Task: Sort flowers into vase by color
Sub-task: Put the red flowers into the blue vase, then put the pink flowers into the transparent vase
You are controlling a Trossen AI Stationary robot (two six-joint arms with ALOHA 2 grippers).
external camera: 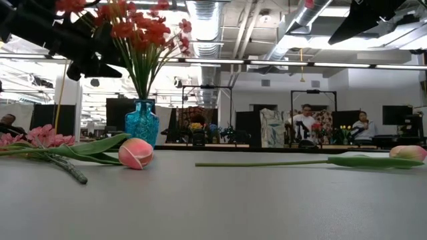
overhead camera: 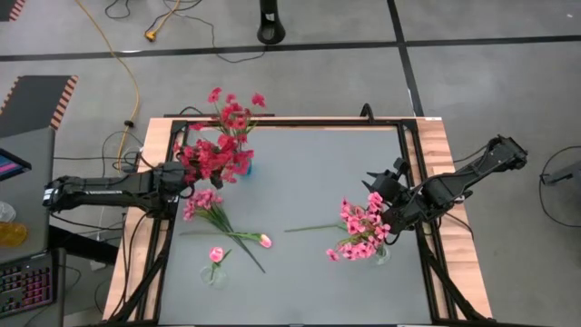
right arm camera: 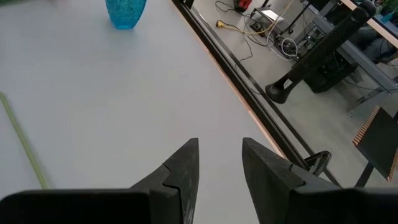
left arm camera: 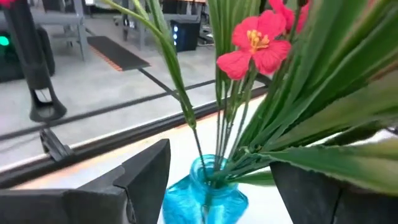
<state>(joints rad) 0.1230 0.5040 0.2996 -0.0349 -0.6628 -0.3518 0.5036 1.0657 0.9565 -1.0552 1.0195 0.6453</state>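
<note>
A blue glass vase [overhead camera: 245, 169] near the table's far left holds deep red sprigs [overhead camera: 218, 156]. My left gripper [left arm camera: 217, 186] is open beside it; its fingers stand on either side of the green stems [left arm camera: 227, 134] just above the vase's neck [left arm camera: 205, 171], and long leaves cross in front of one finger. A clear vase [overhead camera: 382, 255] at the right holds pink sprigs [overhead camera: 361, 227]. My right gripper [right arm camera: 219, 163] hovers by them, slightly open and holding nothing. Pink sprigs [overhead camera: 203, 203] and a tulip bud [external camera: 135, 153] lie on the table.
A small clear vase [overhead camera: 215, 270] with one pink flower stands near the front left. A long green stem [external camera: 267, 163] lies across the middle, with a bud [external camera: 408, 152] at its right end. The table's black rim [right arm camera: 249, 93] runs past my right gripper. People stand in the room behind.
</note>
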